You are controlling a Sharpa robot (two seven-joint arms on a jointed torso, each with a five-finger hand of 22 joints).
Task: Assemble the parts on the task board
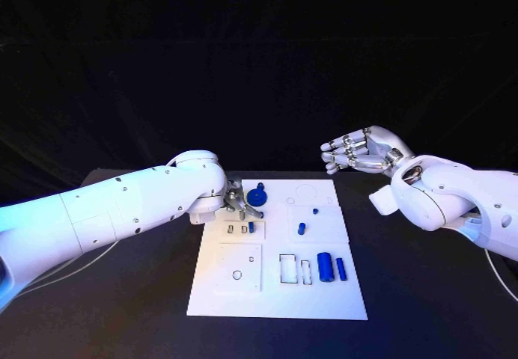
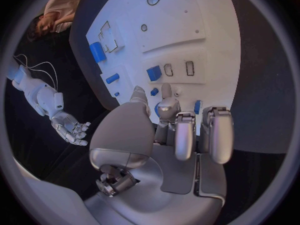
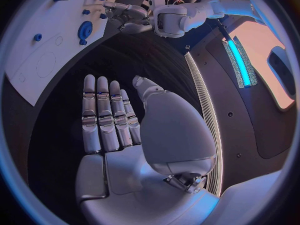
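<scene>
The white task board (image 1: 278, 295) lies in the middle of the black table. My left hand (image 1: 236, 202) (image 2: 181, 130) is low over the board's far left part. Its thumb and one finger are nearly closed above the board, holding nothing. A round blue knob (image 1: 258, 197) stands right beside that hand. A blue block (image 1: 302, 229), a small blue piece (image 1: 251, 226), a blue cylinder (image 1: 325, 264) and a blue bar (image 1: 341, 269) lie on the board. My right hand (image 1: 361, 152) (image 3: 109, 120) hangs raised beyond the board's far right corner, fingers stretched out, holding nothing.
Outlined slots (image 1: 291, 269) sit beside the cylinder, and two round holes (image 1: 237, 275) lie in the near left plate. Black table (image 1: 421, 299) surrounds the board on all sides. My left forearm (image 1: 129, 206) crosses the table's left side.
</scene>
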